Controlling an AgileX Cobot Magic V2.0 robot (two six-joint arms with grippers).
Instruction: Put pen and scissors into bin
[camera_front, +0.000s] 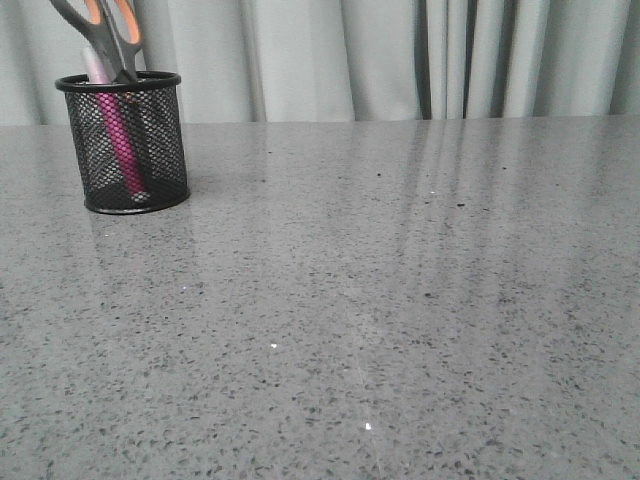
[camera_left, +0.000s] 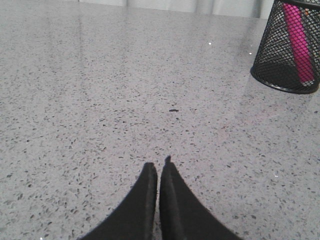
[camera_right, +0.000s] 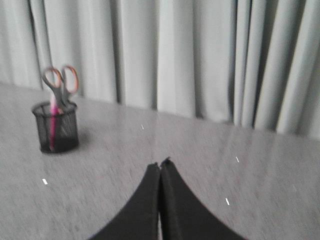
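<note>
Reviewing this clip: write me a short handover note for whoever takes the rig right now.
Left pincer: shut, holding nothing, low over the table.
Right pincer: shut, holding nothing.
Pen and scissors both stand in the bin, at the table's far left; scissors handles stick out above the rim.
Done: both items are in.
Left: nothing apparent.

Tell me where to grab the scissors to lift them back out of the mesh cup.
Grip the scissors by the handle loops, coming straight down from above. They stand blades-down in the bin beside the pen, so probably only the orange-lined loops clear the rim.
</note>
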